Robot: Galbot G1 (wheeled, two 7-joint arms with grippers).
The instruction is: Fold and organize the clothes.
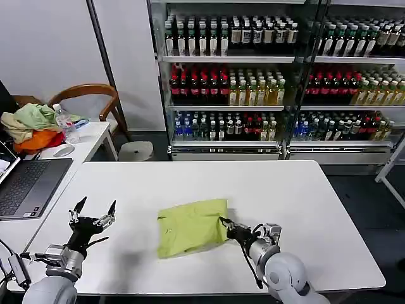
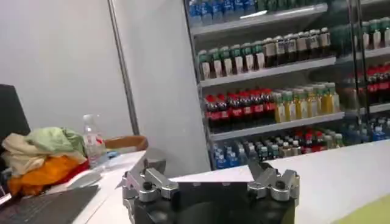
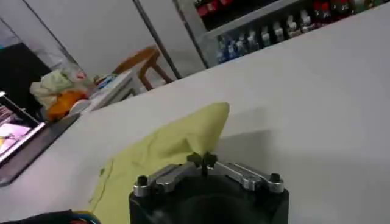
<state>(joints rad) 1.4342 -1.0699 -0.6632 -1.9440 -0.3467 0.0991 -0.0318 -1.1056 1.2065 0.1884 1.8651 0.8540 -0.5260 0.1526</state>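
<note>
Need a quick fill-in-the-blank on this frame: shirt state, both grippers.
1. The lime T-shirt lies ____ on the white table.
2. The right gripper has its jaws ____ at the shirt's edge.
3. The left gripper has its jaws ____, apart from the shirt.
4. The garment heap sits beside a ____.

Missing: folded; shut; open; laptop

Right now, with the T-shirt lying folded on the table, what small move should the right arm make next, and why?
Probably draw the right gripper sideways toward the table's right side. Its fingers are shut at the right edge of the folded T-shirt, so a small pull may smooth it. The left gripper hangs open, apart.
</note>
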